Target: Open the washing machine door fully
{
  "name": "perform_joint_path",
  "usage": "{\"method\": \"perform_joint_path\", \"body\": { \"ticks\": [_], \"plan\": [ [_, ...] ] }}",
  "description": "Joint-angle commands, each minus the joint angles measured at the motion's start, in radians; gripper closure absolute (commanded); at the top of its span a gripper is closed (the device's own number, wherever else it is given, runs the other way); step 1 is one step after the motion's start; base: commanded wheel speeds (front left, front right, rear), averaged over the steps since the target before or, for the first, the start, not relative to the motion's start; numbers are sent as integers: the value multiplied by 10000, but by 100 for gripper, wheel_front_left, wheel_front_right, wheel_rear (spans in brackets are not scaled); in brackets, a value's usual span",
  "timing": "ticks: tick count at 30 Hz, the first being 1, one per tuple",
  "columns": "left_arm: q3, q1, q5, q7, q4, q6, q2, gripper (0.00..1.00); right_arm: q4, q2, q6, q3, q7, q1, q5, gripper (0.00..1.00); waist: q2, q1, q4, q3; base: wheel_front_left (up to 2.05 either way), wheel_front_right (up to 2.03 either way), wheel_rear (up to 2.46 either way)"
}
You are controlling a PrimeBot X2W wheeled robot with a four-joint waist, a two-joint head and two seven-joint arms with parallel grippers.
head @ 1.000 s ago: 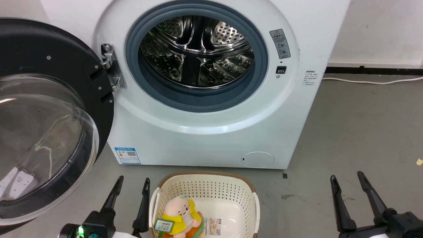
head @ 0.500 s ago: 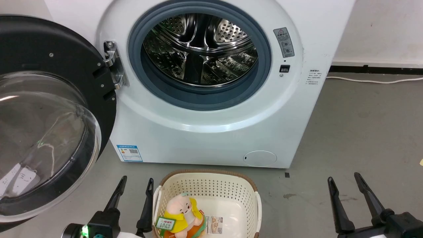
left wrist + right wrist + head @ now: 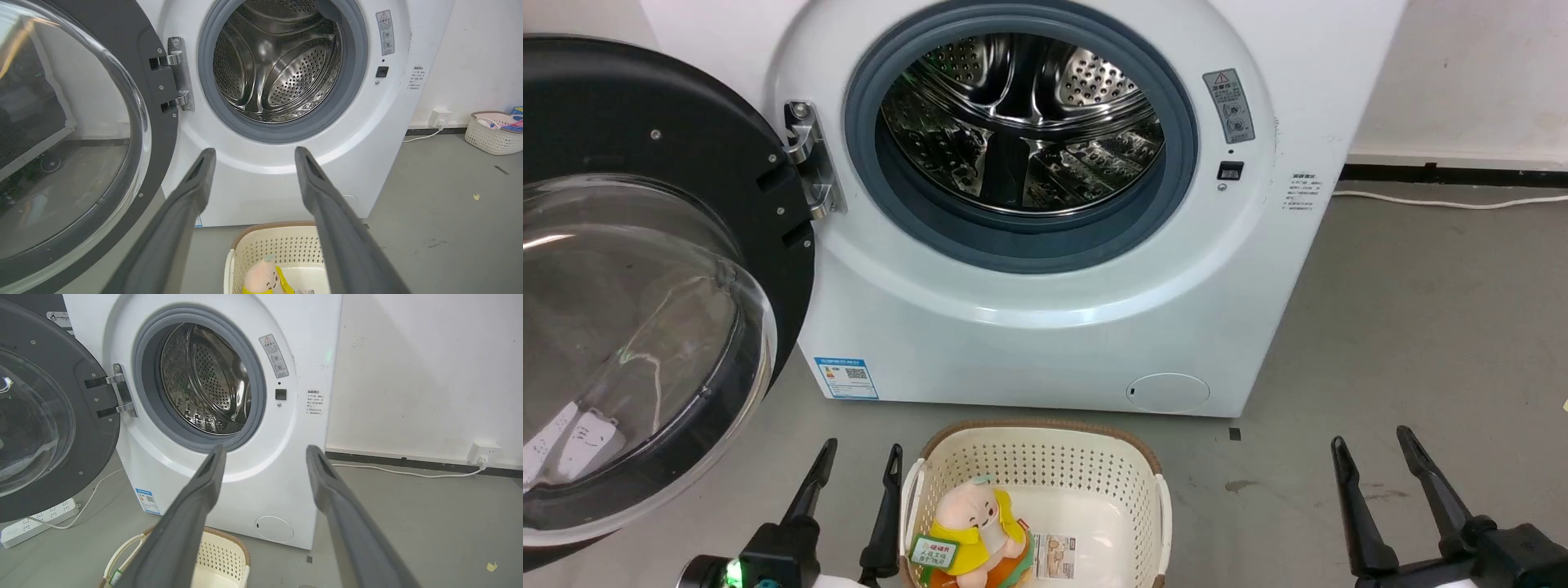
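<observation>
The washing machine door (image 3: 645, 269) is standing swung out on its hinge (image 3: 809, 167), left of the washing machine (image 3: 1045, 343) and well clear of the drum opening. The task is looking complete or nearly so, though any remaining travel cannot be judged. The left gripper (image 3: 863, 447) and right gripper (image 3: 1370, 438) are hanging low, fingers spread, grasping nothing. A blue label (image 3: 847, 377) with a QR code and a grey warning sticker (image 3: 1230, 106) are showing — print too small to read.
</observation>
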State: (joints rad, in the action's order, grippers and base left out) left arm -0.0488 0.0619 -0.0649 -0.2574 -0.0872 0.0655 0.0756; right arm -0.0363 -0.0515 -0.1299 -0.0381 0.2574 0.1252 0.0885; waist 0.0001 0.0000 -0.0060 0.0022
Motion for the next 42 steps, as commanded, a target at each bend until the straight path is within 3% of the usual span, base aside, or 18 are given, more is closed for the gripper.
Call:
{"method": "perform_joint_path", "body": {
  "ticks": [1, 12, 13, 42],
  "plan": [
    [24, 116, -14, -43, -37, 53, -38, 0, 28, 13, -8, 17, 44, 10, 36, 0, -1, 0, -1, 1, 0, 0, 0],
    [41, 81, -42, -43, -159, 150, -76, 0, 35, 13, -8, 43, 44, -13, 14, 0, -1, 0, 32, 29, 0, 0, 0],
    [6, 0, 2, 7, -140, 92, -19, 100, 2, 0, 0, 42, -3, -4, -2, 100, -1, 0, 31, 30, 0, 0, 0],
    [87, -123, 129, 522, 65, -67, -56, 100, 73, 1, -2, 115, -513, -252, -177, 100, -1, 0, 37, 20, 0, 0, 0]
  ]
}}
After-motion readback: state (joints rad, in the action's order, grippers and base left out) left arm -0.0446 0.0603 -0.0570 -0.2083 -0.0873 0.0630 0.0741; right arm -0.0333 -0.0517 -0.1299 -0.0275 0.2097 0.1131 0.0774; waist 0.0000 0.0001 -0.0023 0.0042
